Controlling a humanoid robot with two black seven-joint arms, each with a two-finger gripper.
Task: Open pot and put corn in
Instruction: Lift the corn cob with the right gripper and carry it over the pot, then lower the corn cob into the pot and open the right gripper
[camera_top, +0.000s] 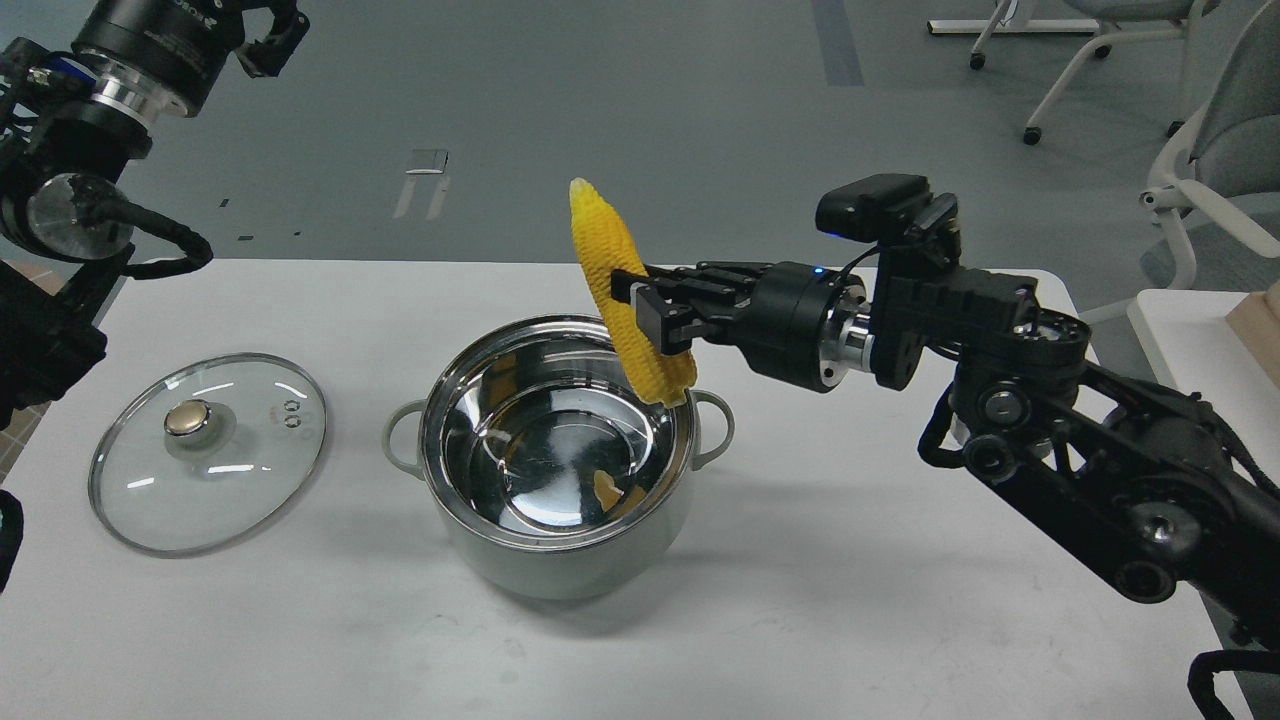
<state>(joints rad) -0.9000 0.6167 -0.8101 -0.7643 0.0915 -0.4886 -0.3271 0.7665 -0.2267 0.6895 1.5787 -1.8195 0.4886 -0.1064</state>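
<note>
The pale grey-green pot stands open in the middle of the white table, its shiny steel inside empty apart from a yellow reflection. My right gripper is shut on the yellow corn cob and holds it nearly upright, tip up, over the pot's right rim. The glass lid with its brass knob lies flat on the table left of the pot. My left gripper is raised at the top left, far from the pot, with its fingers apart and nothing in them.
The white table ends at a rounded corner on the far right. A second small table and office chairs stand beyond it on the right. My right arm reaches across the table's right half.
</note>
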